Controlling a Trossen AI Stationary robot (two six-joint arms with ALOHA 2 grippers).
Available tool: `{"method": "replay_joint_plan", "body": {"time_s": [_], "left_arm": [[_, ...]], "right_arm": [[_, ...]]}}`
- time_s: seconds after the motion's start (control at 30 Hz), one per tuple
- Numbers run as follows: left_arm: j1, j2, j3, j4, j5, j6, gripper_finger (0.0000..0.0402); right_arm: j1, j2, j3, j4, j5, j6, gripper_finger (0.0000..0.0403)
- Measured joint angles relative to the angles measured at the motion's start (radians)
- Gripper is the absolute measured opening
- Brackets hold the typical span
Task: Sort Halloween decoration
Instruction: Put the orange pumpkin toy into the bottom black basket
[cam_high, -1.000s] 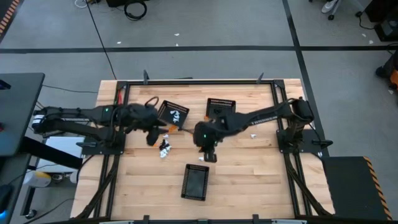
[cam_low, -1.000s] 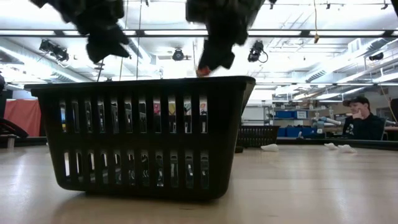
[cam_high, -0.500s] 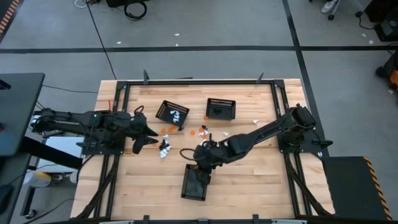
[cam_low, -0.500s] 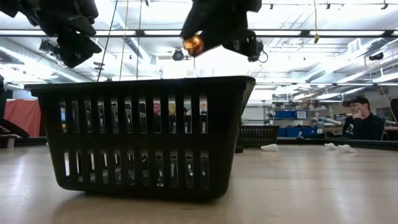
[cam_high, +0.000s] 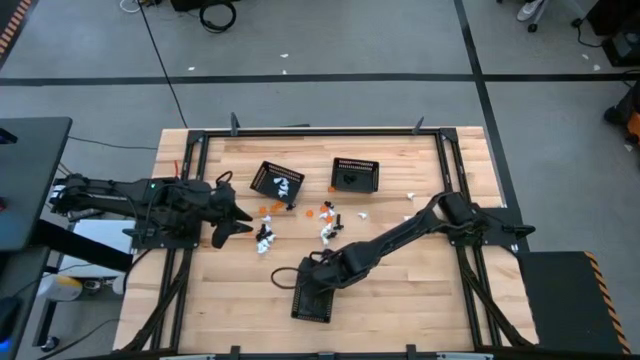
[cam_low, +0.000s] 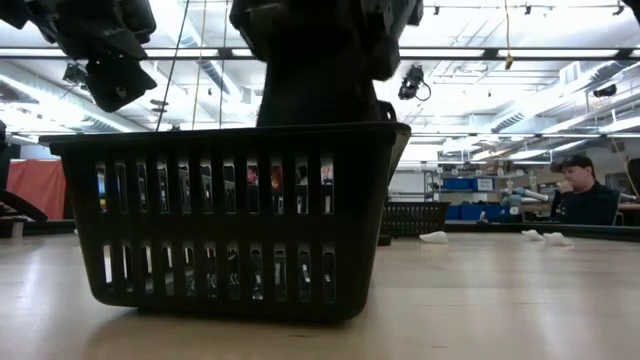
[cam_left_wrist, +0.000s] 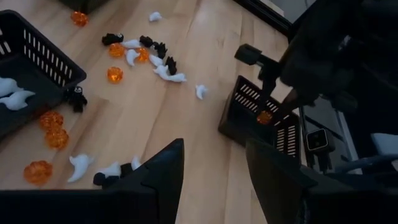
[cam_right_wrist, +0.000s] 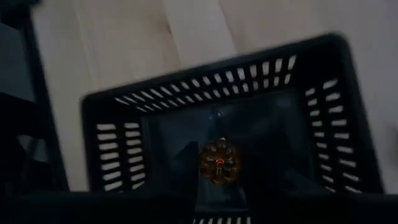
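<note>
Trinkets (cam_high: 268, 236) in orange, white and black, small moulded plastic pieces, are seen in the high view scattered at the centre of the wooden desk (cam_high: 400, 290), with three black rectangular mesh baskets (cam_high: 315, 293) at six, eleven and one o'clock. The right gripper (cam_high: 318, 283) is placed over the six o'clock basket; the left gripper (cam_high: 226, 232) waits at nine o'clock, jaws spread and empty.

In the low view, the near basket (cam_low: 240, 220) is entered from above by the right arm.

In the left wrist view, an orange faceted pumpkin (cam_left_wrist: 265, 117) is seen pinched at that basket's rim.

In the right wrist view, the pumpkin (cam_right_wrist: 219, 162) is held between narrowly set fingers above the basket floor. Such pieces are judged light, hard and slippery; a grip across the middle is advised.
</note>
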Motion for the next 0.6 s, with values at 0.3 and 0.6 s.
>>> {"method": "replay_joint_plan", "body": {"time_s": [0.3, 0.6], "left_arm": [[0.0, 0.001, 0.0, 0.003, 0.0, -0.014, 0.0183], [0.0, 0.001, 0.001, 0.006, 0.0, -0.03, 0.0183]], "right_arm": [[-0.001, 0.044, 0.006, -0.016, 0.003, 0.026, 0.011], [-0.013, 0.045, 0.006, -0.015, -0.038, 0.022, 0.0138]]}}
